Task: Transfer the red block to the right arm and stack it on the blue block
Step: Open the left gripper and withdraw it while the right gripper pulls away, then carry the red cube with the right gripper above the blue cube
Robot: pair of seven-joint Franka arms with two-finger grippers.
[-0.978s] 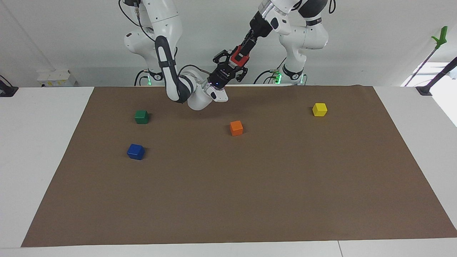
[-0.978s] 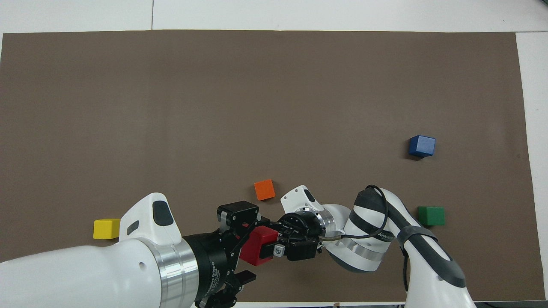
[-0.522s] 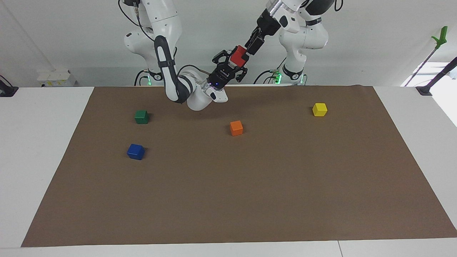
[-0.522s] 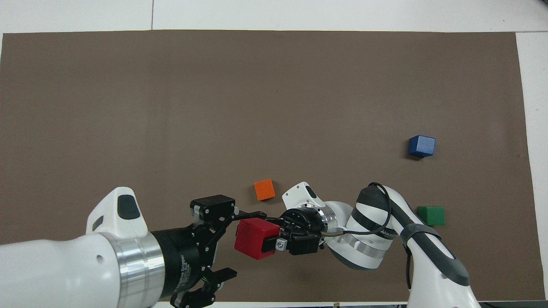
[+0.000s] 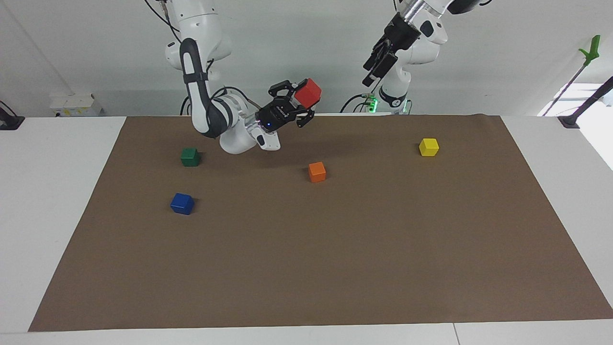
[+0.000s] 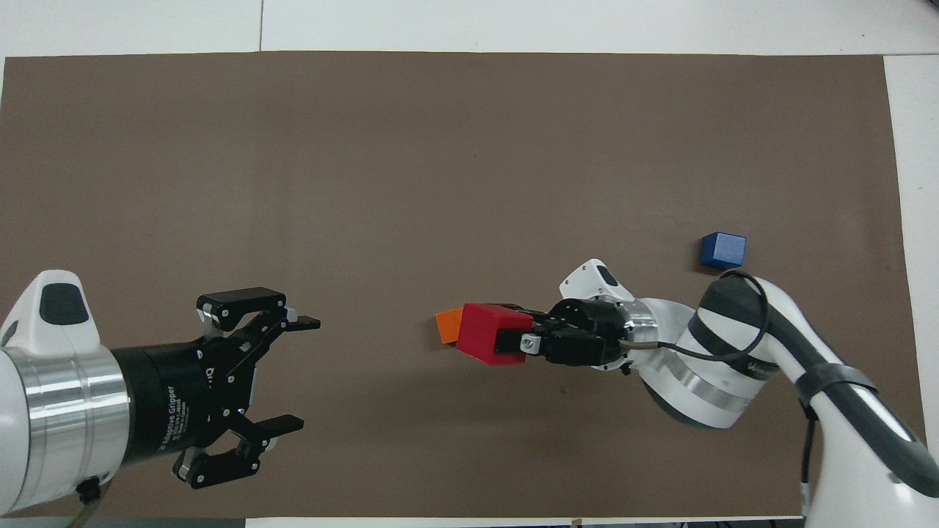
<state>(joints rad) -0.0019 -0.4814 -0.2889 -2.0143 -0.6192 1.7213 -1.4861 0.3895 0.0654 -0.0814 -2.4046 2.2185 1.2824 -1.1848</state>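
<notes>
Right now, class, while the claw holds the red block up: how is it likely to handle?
The red block looks rigid: its faces stay flat in the right claw. Its glossy surface may be slippery. With flat sides, it should sit rather than roll on the blue block.

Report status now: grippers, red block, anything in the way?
Right gripper shut on red block, airborne. Left gripper open, empty. Blue block uncovered; green block sits nearby.

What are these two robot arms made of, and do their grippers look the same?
Both are glossy white jointed arms with silver wrist rings, grey-black bands and loose black cables. The left gripper and right gripper are black linkages with white lettering; only the right shows a small blue light.
</notes>
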